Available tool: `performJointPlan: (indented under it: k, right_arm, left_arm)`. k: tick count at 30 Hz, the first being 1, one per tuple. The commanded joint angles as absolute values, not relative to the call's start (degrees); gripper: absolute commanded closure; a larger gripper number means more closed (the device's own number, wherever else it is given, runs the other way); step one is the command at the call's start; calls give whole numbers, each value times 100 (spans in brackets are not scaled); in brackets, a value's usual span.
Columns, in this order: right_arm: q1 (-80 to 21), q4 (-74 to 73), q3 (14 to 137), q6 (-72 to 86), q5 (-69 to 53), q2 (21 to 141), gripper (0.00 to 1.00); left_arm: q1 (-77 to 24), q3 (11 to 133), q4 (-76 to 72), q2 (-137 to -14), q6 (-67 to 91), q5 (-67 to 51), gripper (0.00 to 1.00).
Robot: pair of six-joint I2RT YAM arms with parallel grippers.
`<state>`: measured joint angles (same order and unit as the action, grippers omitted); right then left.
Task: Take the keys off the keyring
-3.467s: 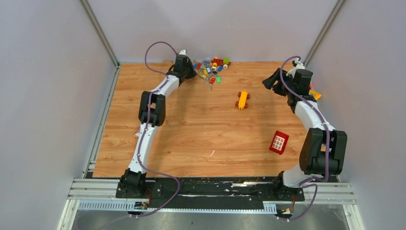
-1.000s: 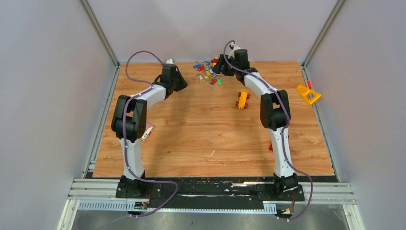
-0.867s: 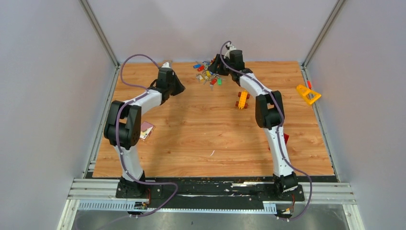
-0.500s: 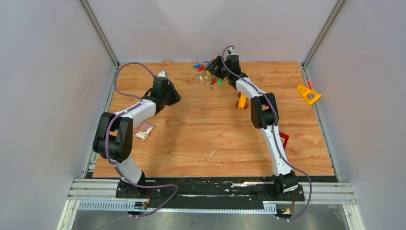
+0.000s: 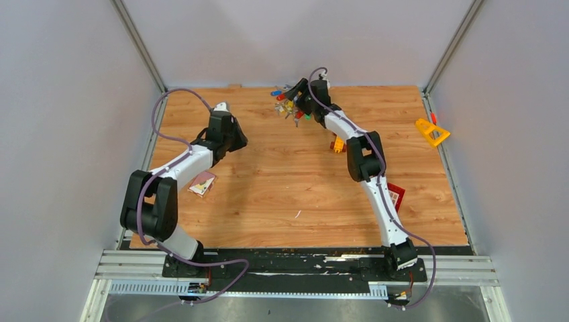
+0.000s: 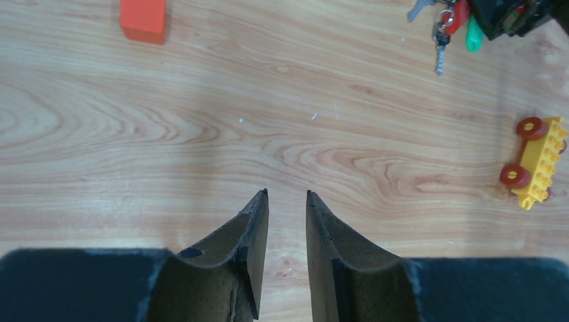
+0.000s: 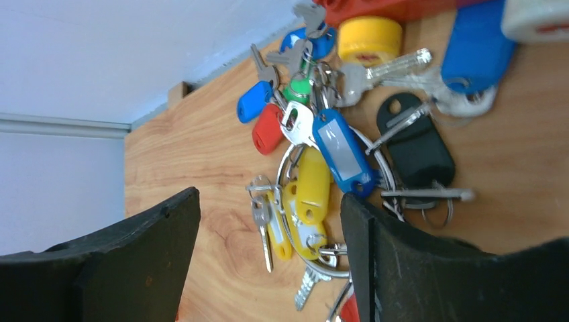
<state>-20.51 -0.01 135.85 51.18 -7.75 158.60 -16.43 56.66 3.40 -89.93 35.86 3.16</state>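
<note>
The right gripper [image 7: 270, 196] is seen released, its jaws standing wide apart with nothing clamped between them. The keys [image 7: 339, 157] are found directly ahead of its fingertips, bunched on the wooden table [image 7: 201, 154] and lying partly inside the gap between the jaws. Blue, yellow, red and green tags are counted in the bunch. The keyring [image 7: 282, 171] is made out as a thin silver loop threaded through them, so the keys are shown not yet taken off it. The end of a blue tag is placed just beside the fingertip on the picture's right side; whether it is touched cannot be told. A black fob [image 7: 416, 147] is seen ahead of that same finger, and a yellow cylinder [image 7: 369, 39] is seen farther out beyond the bunch.

From above, the right gripper [image 5: 298, 90] is seen stretched to the far edge of the table, over the keys [image 5: 290, 104].

The left gripper [image 6: 285, 194] is shown slightly parted, a narrow slit being left between its fingers and nothing being held in it. It is held above bare table. An orange block [image 6: 143, 19] is seen far ahead and to its left, a yellow toy car [image 6: 537, 161] well off to its right, and the keys [image 6: 446, 27] far ahead on the right, well apart from its fingertips
</note>
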Motion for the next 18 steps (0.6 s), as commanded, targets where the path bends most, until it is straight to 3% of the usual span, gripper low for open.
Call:
performJointPlan:
  k: [1, 7, 18]
  right_arm:
    - [-2185, -1292, 13026, 5086, -32, 15192, 22]
    - [-2252, -2015, 12238, 4830, 380, 14441, 21]
    - [-2608, -1836, 9371, 4379, -475, 12715, 20]
  left_arm:
    - [-1652, 5595, 515, -8705, 3431, 520, 64]
    - [-1652, 5499, 706, -8470, 3370, 674, 57]
    - [-1652, 4967, 940, -7651, 3308, 765, 44]
